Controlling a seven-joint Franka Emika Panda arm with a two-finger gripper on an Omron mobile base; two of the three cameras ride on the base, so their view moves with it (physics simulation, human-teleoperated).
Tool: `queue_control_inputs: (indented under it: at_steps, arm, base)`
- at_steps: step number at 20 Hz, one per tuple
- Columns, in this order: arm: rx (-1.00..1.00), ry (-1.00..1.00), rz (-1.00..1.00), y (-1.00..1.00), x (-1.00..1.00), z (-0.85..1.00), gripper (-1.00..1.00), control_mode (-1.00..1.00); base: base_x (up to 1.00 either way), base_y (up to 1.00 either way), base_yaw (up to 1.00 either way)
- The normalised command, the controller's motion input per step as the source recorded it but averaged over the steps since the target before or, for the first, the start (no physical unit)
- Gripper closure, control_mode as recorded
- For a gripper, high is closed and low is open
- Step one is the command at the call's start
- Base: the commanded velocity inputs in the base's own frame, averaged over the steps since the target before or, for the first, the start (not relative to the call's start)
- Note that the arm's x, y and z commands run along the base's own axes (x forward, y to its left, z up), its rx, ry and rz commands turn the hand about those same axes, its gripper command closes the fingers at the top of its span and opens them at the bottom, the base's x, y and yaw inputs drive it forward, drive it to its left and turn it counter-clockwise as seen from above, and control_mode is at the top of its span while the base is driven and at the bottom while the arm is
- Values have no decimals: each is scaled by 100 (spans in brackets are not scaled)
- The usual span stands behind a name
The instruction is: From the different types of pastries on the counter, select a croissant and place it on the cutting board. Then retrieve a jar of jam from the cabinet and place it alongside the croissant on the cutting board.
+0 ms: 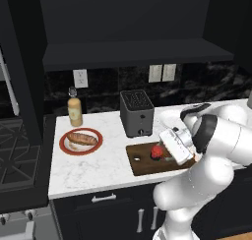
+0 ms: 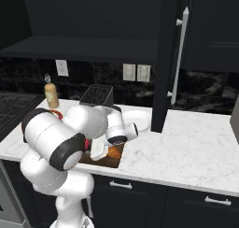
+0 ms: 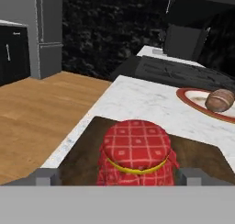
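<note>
End effector [image 3: 117, 175] fingers are sitting spread around jar of jam [image 3: 135, 158] on cutting board [image 1: 147, 164]; withdrawing crookedly risks tipping it.

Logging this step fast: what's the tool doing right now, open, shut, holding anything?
Tool: open, fingertips straddling the jar of jam, which sits on the cutting board; not gripping it.

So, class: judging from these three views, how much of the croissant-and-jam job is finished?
Nearly all of it. The croissant lies on the cutting board, so that step looks done. The jar of jam now stands on the board too, between the fingertips of the gripper. Whether it is still gripped is unclear; releasing and withdrawing seem all that remains.
</note>
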Motion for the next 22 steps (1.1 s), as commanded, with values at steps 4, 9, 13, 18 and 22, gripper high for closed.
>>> queue_control_inputs:
  at_steps: [4,9,13,18,22]
  arm:
    - [0,-22,-4,-44,-75,36,-100,-100]
    - [0,-24,-7,-37,-43,37,-100,-100]
    - [1,-25,-20,-49,-61,70,-100,-100]
    - [4,-20,-40,-34,-49,70,-100,-100]
    - [2,-16,-40,-22,-26,59,-100,-100]
  base:
    - [0,0,0]
    - [0,0,0]
    - [0,0,0]
    - [0,0,0]
    - [0,0,0]
